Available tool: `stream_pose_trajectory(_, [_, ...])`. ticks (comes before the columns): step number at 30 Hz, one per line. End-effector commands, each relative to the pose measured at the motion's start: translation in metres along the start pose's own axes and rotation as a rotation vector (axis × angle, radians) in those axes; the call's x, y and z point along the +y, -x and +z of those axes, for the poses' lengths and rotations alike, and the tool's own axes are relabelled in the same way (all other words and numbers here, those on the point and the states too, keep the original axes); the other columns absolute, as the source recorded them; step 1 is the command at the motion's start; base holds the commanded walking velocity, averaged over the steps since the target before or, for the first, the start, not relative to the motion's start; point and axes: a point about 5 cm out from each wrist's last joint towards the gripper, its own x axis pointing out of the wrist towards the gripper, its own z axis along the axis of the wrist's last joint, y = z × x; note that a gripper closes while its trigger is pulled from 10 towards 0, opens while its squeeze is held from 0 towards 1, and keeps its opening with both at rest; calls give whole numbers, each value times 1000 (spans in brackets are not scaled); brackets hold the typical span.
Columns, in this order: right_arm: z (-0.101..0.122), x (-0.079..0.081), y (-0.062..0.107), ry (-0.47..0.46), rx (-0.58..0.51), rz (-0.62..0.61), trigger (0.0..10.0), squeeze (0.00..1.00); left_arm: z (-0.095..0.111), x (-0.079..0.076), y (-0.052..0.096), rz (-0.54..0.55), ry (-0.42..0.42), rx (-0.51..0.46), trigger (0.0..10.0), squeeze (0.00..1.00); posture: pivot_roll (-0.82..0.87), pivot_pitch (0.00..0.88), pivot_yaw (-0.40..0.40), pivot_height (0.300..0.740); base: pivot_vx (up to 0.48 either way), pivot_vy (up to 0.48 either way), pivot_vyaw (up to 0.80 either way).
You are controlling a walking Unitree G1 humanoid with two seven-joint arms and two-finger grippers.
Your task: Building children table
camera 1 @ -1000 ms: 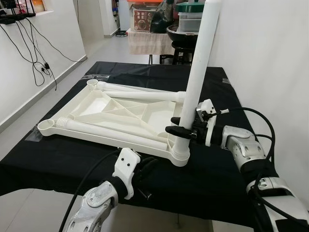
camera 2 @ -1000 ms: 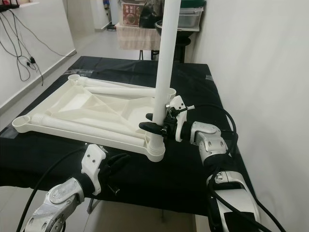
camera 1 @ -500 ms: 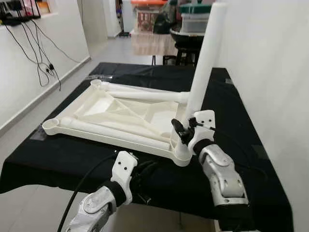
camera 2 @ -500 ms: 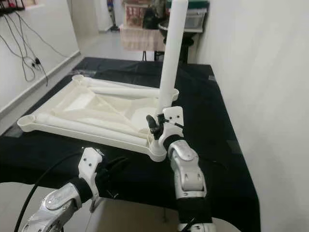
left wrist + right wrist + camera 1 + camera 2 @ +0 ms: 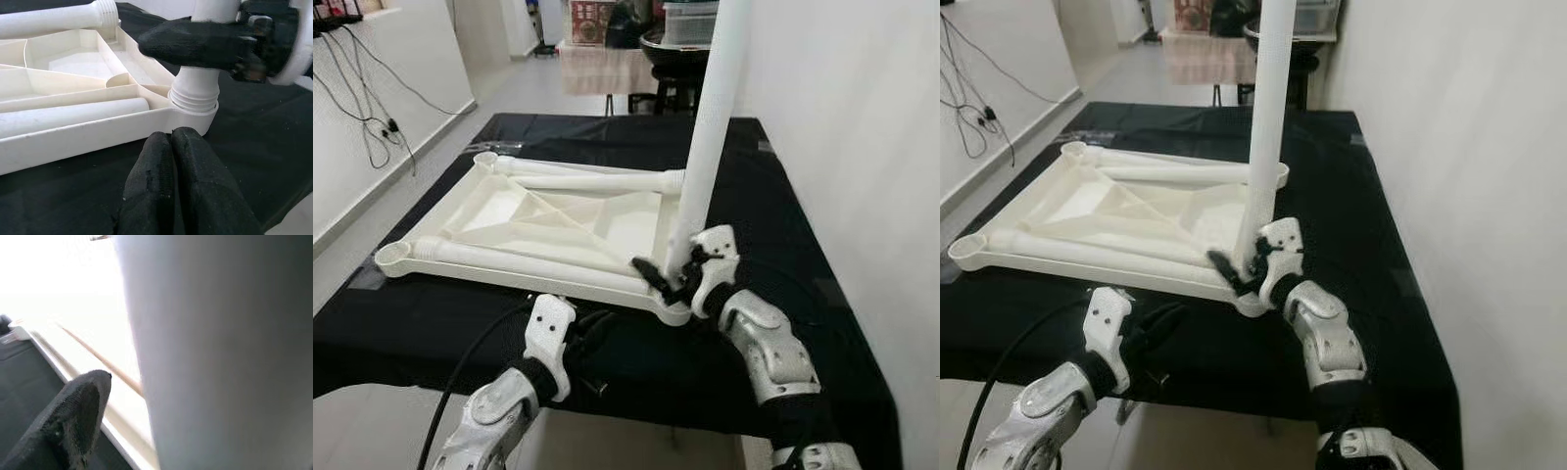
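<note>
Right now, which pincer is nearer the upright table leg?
Right. The right pincer is closed around the upright leg just above its corner socket; the left pincer hovers shut over the black cloth beside the tabletop's near edge.

Prob. home, storage boxes (image 5: 690,20), wall cables (image 5: 367,108)

Bright, even daylight (right-wrist glare)

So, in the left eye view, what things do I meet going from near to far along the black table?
left gripper → right gripper at the base of the upright leg → upside-down tabletop → stool beyond the table
</note>
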Motion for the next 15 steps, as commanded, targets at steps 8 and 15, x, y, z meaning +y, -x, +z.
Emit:
stream_pose_trajectory(8, [15, -17, 0, 105, 37, 258, 10000, 0, -15, -23, 0, -99, 27, 68, 10000, 0, -30, 0, -3, 740, 0, 0, 0])
stream_pose_trajectory(15, [56, -38, -12, 166, 17, 320, 10000, 0, -12, -27, -1, -175, 53, 70, 10000, 0, -39, 1, -14, 740, 0, 0, 0])
